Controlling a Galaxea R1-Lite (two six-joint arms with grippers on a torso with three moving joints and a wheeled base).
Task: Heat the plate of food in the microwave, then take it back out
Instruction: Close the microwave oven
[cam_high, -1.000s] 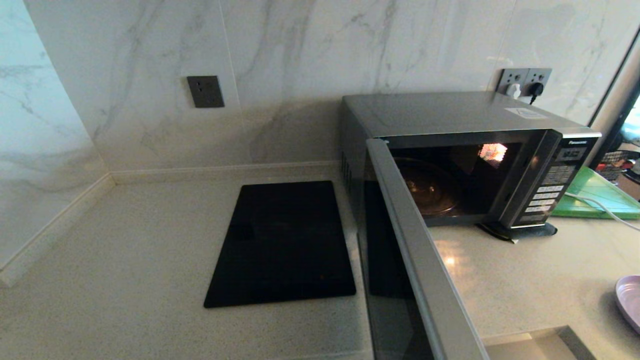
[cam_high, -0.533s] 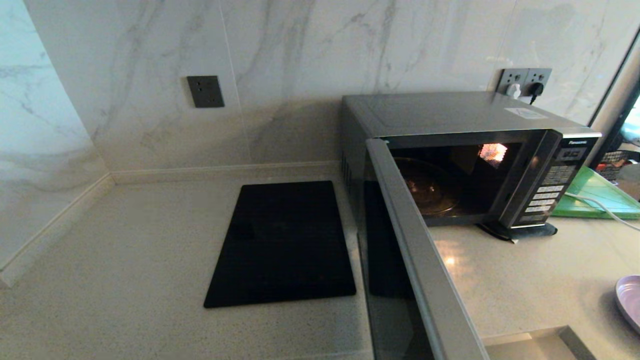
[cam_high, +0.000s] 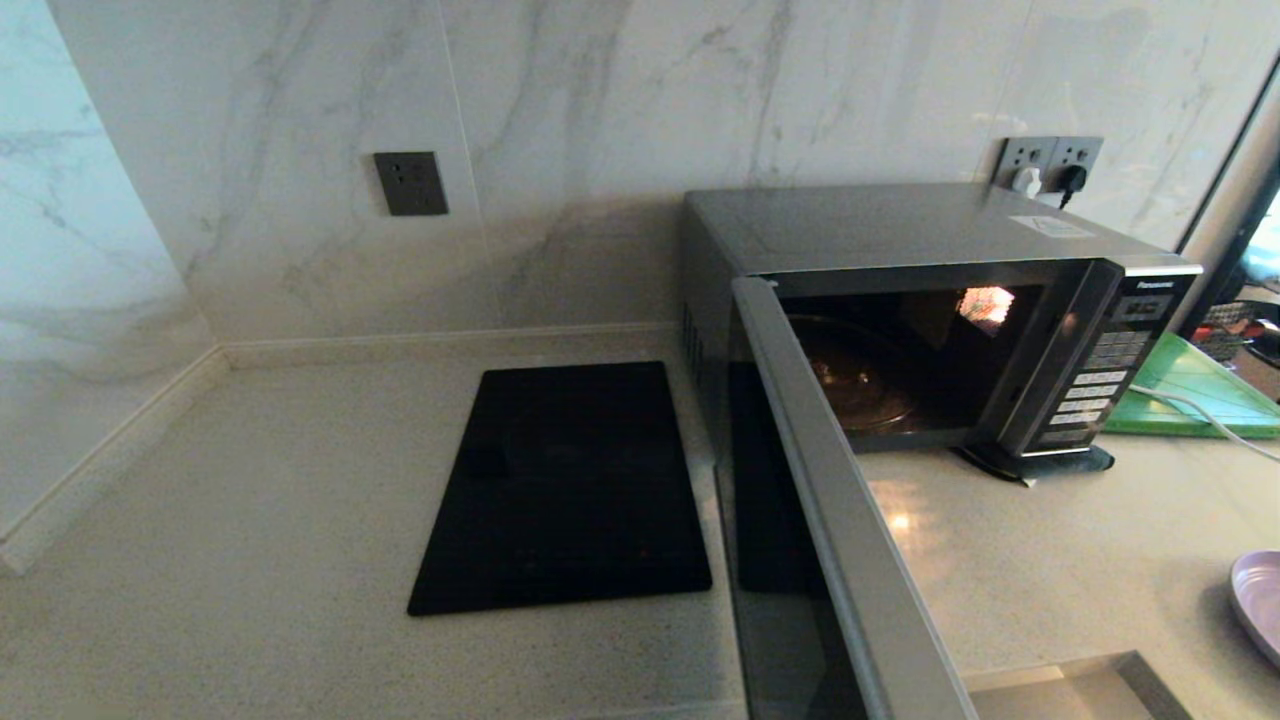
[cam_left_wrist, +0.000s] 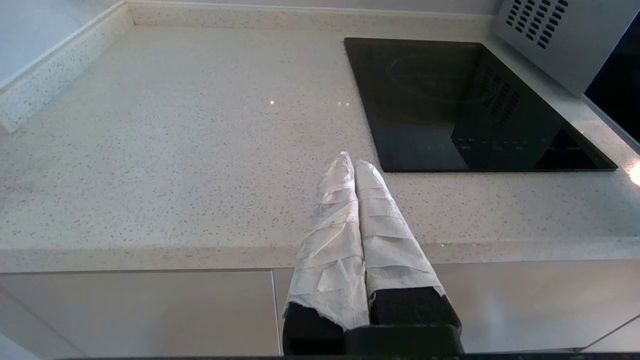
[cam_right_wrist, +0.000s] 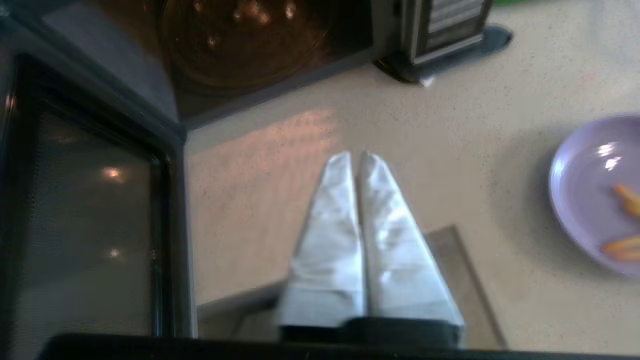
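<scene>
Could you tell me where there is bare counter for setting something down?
Widest: the speckled beige countertop between the marble walls and the flat black rectangular panel. Narrower: the strip between the silver-grey microwave's swung-open door and the lavender plate of food. Crowded around the green board.
</scene>
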